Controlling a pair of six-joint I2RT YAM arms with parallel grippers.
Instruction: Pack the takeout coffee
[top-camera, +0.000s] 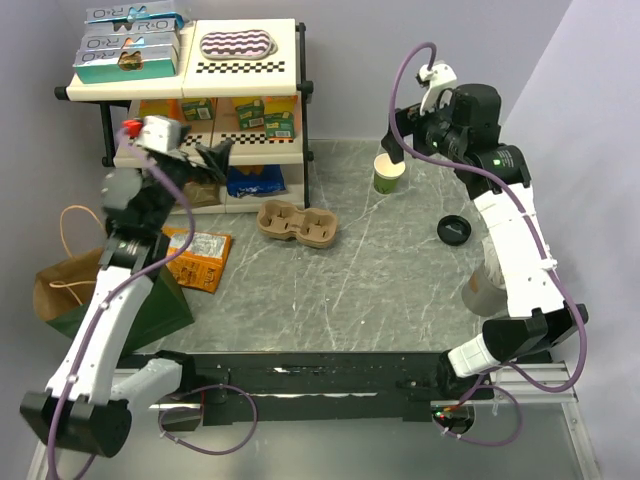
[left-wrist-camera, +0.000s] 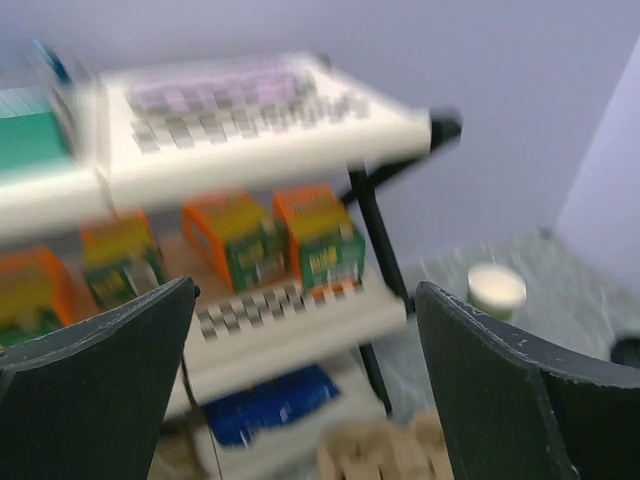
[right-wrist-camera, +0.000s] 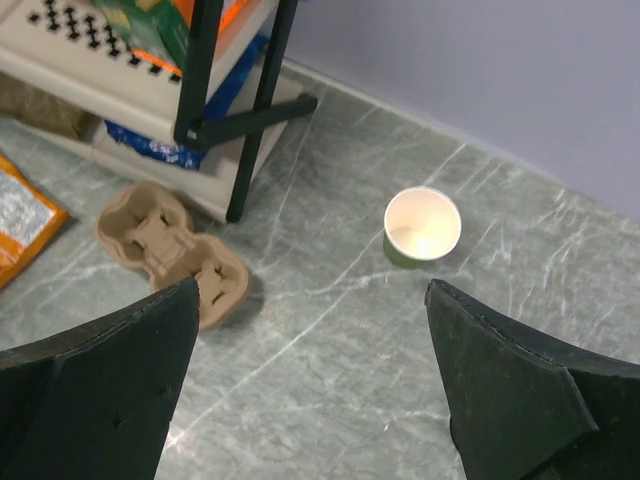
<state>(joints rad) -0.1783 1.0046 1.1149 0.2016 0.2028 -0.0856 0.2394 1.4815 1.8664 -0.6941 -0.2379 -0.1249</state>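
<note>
Cup: takeout coffee (top-camera: 389, 175), a small green paper cup, stands upright on the far side of the desk (top-camera: 380, 300), just right of the shelf rack (top-camera: 200, 95). It has no lid, and the right wrist view looks straight down into its pale cream inside. Nothing touches it.
Lid: black lid (top-camera: 454, 230) lies flat on the desk, near the cup but apart from it, close beside the right arm (top-camera: 515, 250), probably so that arm can reach both.
Carrier: brown pulp carrier (top-camera: 297, 224) lies in front of the rack with its wells up and empty, well apart from the cup on the cup's left.
Right jaws: spread wide and holding nothing. They hang above the cup and tilt down at it. In the wrist view the cup sits ahead of the gap, nearer the right finger, which looks like a line-up for a grasp from above.
Left jaws: also spread and empty, raised in front of the rack's lower shelves. That wrist view is smeared, so the boxes there cannot be read.
Bag: brown paper bag (top-camera: 65, 285) sits at the desk's left edge beside the left arm (top-camera: 105, 310), likely where things get packed.
Progress: judged early, with the cup not gripped, capped or seated in a well.
Next: the right jaws would need to drop around the cup wall and close gently, since a light paper cup may tip or crush.
</note>
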